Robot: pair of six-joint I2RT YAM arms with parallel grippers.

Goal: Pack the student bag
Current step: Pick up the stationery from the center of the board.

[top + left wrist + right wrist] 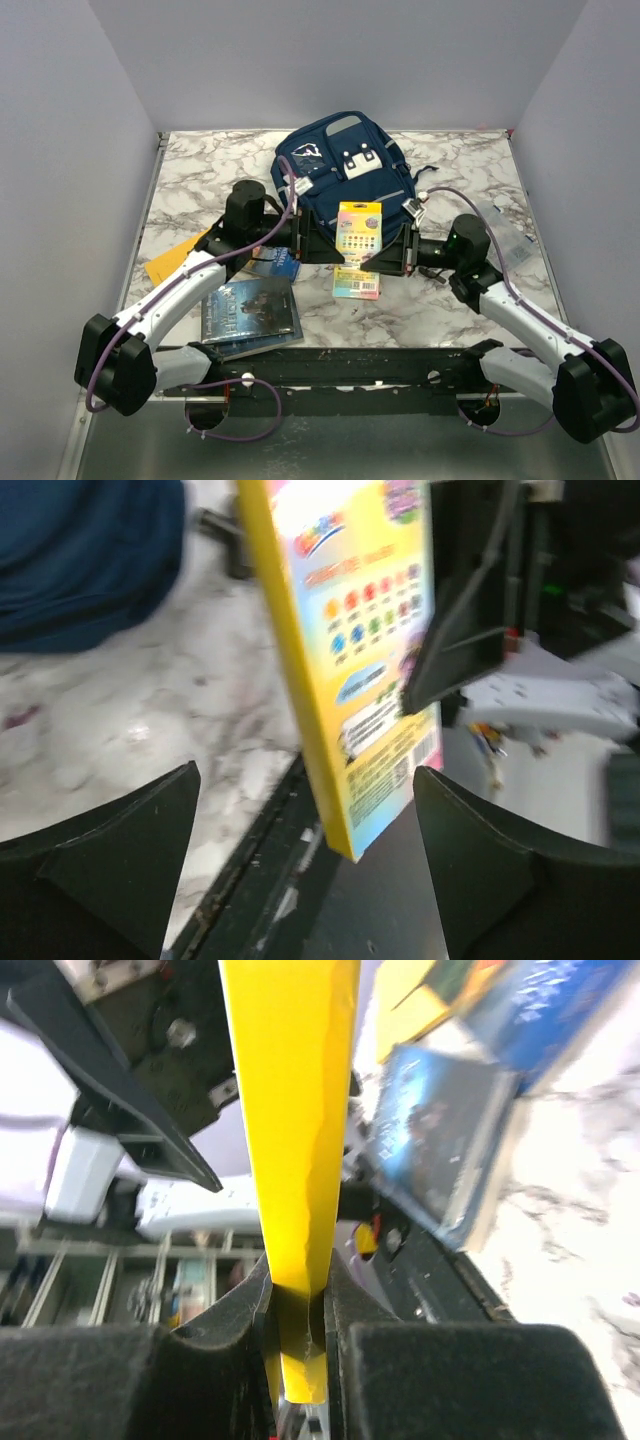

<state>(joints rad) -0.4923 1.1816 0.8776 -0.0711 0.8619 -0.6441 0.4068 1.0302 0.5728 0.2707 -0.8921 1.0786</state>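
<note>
The student bag (340, 165) is a navy backpack lying flat at the back middle of the table; a corner of it shows in the left wrist view (80, 560). My right gripper (402, 250) is shut on a yellow crayon box (359, 228) and holds it upright above the table, in front of the bag. The right wrist view shows the box's yellow edge (295, 1110) pinched between the fingers (235, 1320). My left gripper (308, 242) is open on the box's other side. Its wide-spread fingers (130, 850) stand apart from the box (360, 650).
The held box's colourful lower end shows below the fingers. A blue book (276, 263), a dark book (250, 312) and an orange envelope (170, 262) lie at the left front. A black rail (330, 365) runs along the near edge.
</note>
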